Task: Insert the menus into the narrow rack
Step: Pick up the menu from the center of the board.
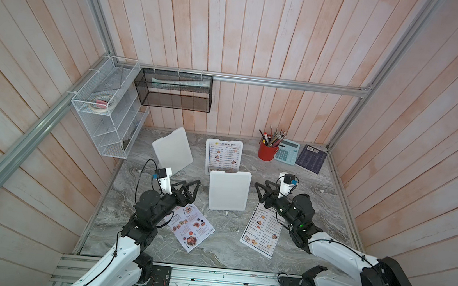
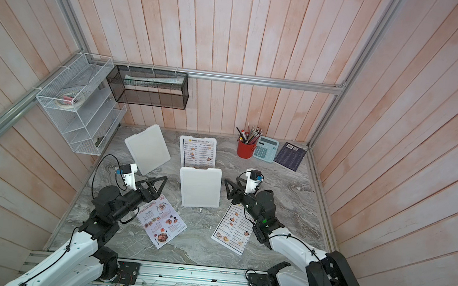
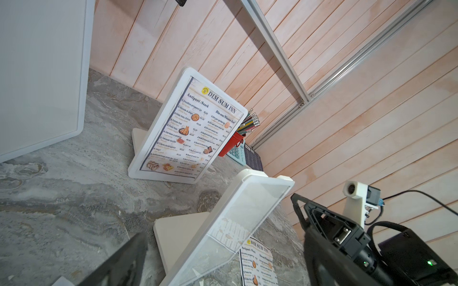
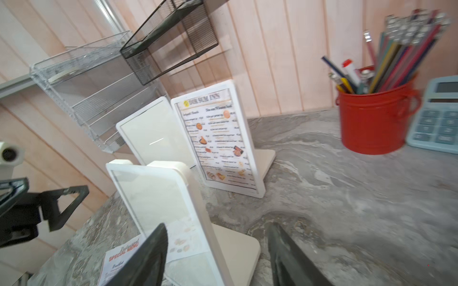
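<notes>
Left gripper (image 1: pixel 194 191) is wide and empty, raised over the table (image 1: pixel 317 206), just left of the centre stand (image 1: pixel 228 190). Right gripper (image 1: pixel 258 193) has its jaws apart and empty, just right of the same stand. Both arms reach in from the front edge with elbows bent, fingers aimed at that stand.

Centre stand is upright mid-table. Only a pale strip shows low in its pocket, unreadable. Back stand (image 3: pixel 140 136) near the back edge holds one Dim Sum menu (image 1: pixel 223 157). Left stand (image 1: pixel 172 149) sits askew with a blank face.

Special Menu (image 1: pixel 193 227) lies flat front-left, a corner hidden under the left arm. Second Dim Sum menu (image 1: pixel 261 235) lies flat front-right, its top hidden by the right arm.

Red cup (image 1: pixel 267 154) at back-right holds pencils and pens; beside it are a calculator (image 1: pixel 287 151) and a booklet (image 1: pixel 311 159).

On the wall:
- Black basket (image 1: pixel 173 96) holds a pale folded sheet (image 1: pixel 180 84).
- Wire rack (image 1: pixel 111 136) has a tape roll (image 1: pixel 101 104) on the top tier. Lower tiers are unclear.
</notes>
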### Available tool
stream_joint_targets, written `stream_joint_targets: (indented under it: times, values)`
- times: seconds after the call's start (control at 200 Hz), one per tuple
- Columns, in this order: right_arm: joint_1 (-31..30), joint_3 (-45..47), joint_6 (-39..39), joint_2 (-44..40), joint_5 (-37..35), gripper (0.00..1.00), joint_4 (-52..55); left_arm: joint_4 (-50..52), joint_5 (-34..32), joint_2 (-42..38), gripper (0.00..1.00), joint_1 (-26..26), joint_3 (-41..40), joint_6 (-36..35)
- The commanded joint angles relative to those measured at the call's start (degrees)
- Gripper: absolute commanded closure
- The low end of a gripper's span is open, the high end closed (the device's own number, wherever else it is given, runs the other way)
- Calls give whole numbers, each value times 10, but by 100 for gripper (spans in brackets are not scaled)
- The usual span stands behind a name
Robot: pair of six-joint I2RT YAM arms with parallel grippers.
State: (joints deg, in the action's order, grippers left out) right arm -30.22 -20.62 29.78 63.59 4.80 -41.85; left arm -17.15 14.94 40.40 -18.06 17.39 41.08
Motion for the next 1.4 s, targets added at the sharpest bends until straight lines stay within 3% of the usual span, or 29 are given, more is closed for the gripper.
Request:
stream_joint_targets:
  times: [0.0, 0.09, 0.19, 0.27, 0.445, 0.61, 0.72, 0.845, 0.995, 1.13, 1.395]
  values:
    - [3, 22, 136, -57, -157, 29, 185, 38, 5, -6, 0, 0, -12, 26]
    - [5, 64, 232, -125, -217, 27, 244, 17, 49, 14, 0, -3, -27, 44]
    - [15, 122, 270, -214, -216, 25, 258, -54, 77, 53, 0, -37, -54, 63]
    - [18, 144, 281, -288, -225, 23, 299, -76, 26, 92, 0, -110, -58, 62]
    - [37, 164, 267, -436, -188, 3, 426, -113, -91, 188, 1, -287, -23, 58]
    - [108, 174, 253, -490, -89, 2, 503, -135, -138, 299, 7, -379, 44, 54]
    - [176, 190, 235, -451, 17, 5, 464, -133, -126, 387, 10, -395, 109, 49]
    - [227, 192, 214, -325, 101, 14, 381, -106, -102, 480, 13, -398, 195, 42]
    - [234, 150, 184, -150, 111, 18, 338, -39, -114, 560, 14, -400, 286, 35]
    - [234, 124, 172, -44, 131, 23, 297, 32, -153, 604, 16, -403, 349, 28]
    - [232, 94, 171, 15, 123, 27, 300, 118, -187, 661, 18, -409, 436, 7]
